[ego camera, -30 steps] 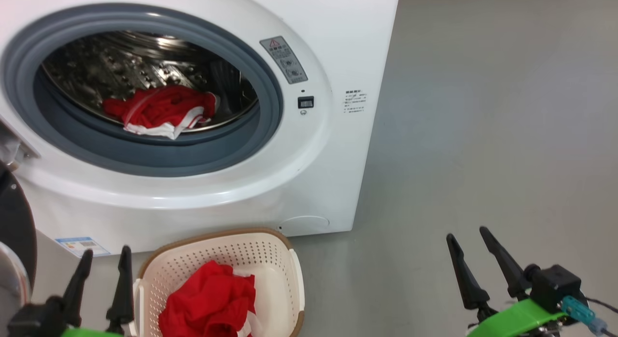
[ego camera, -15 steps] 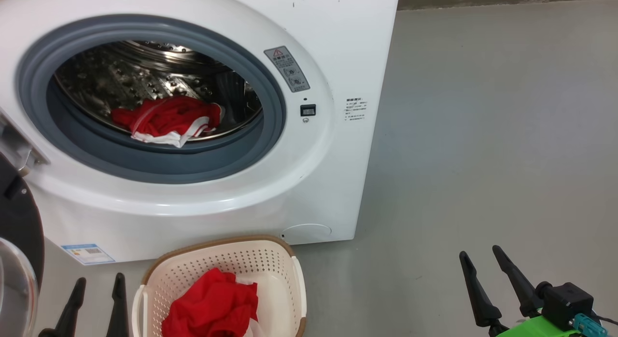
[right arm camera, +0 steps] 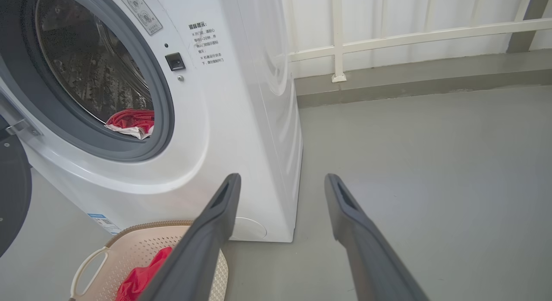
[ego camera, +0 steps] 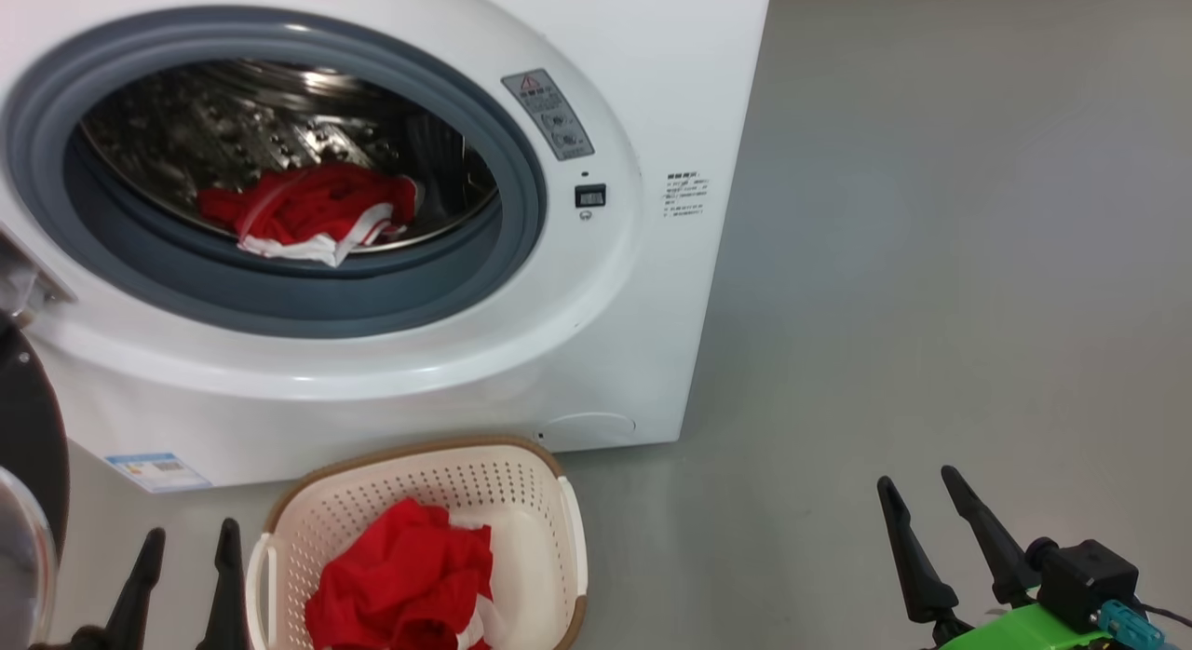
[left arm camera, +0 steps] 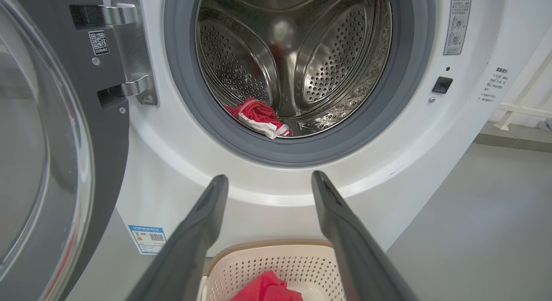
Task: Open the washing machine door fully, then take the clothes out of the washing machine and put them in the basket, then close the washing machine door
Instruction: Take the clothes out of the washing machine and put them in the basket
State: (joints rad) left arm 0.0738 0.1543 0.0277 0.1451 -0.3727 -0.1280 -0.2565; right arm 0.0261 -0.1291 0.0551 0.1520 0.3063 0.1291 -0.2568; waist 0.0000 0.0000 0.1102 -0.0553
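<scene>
The white washing machine (ego camera: pixel 652 91) stands with its round black-rimmed door (left arm camera: pixel 47 133) swung wide open to the left. A red and white garment (ego camera: pixel 307 212) lies at the front of the steel drum. On the floor below the opening sits the cream basket (ego camera: pixel 549 487), with more red clothes (ego camera: pixel 400 585) inside. My left gripper (ego camera: pixel 189 536) is open and empty, low at the left of the basket. My right gripper (ego camera: pixel 917 482) is open and empty over bare floor, well to the right of the machine.
A grey floor (ego camera: pixel 931 259) spreads to the right of the machine. A white railing (right arm camera: pixel 388 38) and a low kerb run along the far wall. The open door (ego camera: pixel 23 464) stands close beside my left gripper.
The head view tipped up and came back down to where it was a second ago. Both grippers sit a little lower in the picture. The clothes and the basket have not moved.
</scene>
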